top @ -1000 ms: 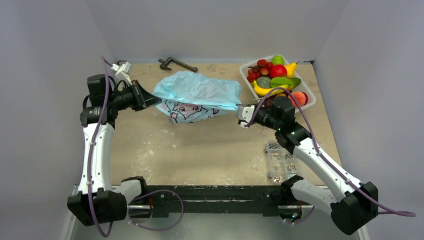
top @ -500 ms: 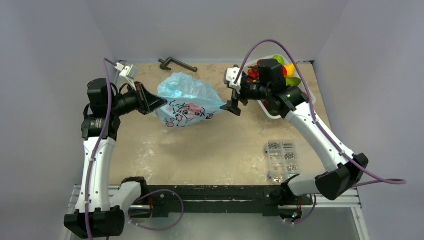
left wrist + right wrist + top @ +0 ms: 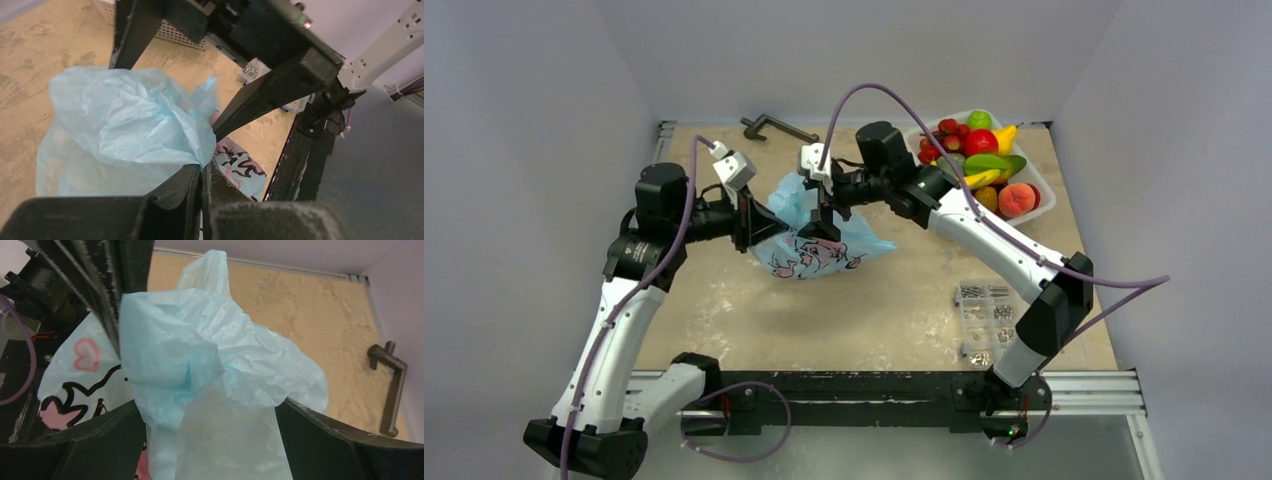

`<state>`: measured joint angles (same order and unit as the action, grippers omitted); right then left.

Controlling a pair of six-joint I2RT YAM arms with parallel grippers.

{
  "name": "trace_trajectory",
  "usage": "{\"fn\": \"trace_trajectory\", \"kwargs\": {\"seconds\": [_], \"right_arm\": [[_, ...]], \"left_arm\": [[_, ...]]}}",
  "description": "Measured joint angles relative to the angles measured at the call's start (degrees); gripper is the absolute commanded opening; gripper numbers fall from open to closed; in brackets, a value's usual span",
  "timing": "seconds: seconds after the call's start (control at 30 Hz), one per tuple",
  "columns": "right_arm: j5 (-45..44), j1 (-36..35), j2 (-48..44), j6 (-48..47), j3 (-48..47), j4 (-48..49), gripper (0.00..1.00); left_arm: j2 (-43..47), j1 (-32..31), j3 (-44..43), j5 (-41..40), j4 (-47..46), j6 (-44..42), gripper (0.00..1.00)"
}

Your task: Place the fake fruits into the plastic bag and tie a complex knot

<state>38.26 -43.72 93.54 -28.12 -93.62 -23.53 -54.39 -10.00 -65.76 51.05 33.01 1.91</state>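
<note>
My left end effector (image 3: 202, 170) is clamped together on one edge of the bag (image 3: 819, 255), holding it up over the middle of the desk (image 3: 874, 305). The right end effector (image 3: 207, 405) stands wide apart, straddling the bag's bunched top without gripping it. Far right, every fruit (image 3: 981, 160) I can see sits in the tray (image 3: 1050, 198), so I judge nothing is loaded yet; filling and knotting both remain.
</note>
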Motion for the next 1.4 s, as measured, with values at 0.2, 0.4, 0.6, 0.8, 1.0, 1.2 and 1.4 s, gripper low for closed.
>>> {"fn": "trace_trajectory", "kwargs": {"seconds": [0.2, 0.4, 0.6, 0.8, 1.0, 1.2, 1.4], "right_arm": [[0.52, -1.92, 1.60, -1.55, 0.39, 0.09, 0.05], [0.26, -1.57, -7.13, -6.36, 11.74, 4.92, 0.00], [-1.31, 0.79, -15.10, -10.40, 20.76, 11.10, 0.00], [-3.41, 0.63, -18.21, -10.80, 28.02, 19.89, 0.00], [-5.31, 0.63, -18.40, -9.90, 29.70, 25.79, 0.00], [-5.51, 0.63, -19.52, -9.33, 30.25, 29.03, 0.00], [-5.55, 0.74, -19.82, -9.16, 30.36, 29.83, 0.00]], "left_arm": [[-1.38, -5.20, -1.75, -2.29, 2.58, -6.38, 0.18], [-5.99, 0.22, -16.50, -0.39, 18.47, -17.22, 0.65], [-12.00, 19.10, -26.71, 2.97, 36.09, -30.27, 0.99], [-14.23, 19.30, -18.45, 4.33, 36.20, -19.98, 1.00], [-14.27, 19.21, -2.84, 4.42, 22.71, 1.53, 1.00], [-14.38, 15.82, 6.45, 5.99, 9.77, 16.26, 0.89], [-14.84, 15.37, 11.98, 10.67, -6.58, 30.91, 0.00]]}}
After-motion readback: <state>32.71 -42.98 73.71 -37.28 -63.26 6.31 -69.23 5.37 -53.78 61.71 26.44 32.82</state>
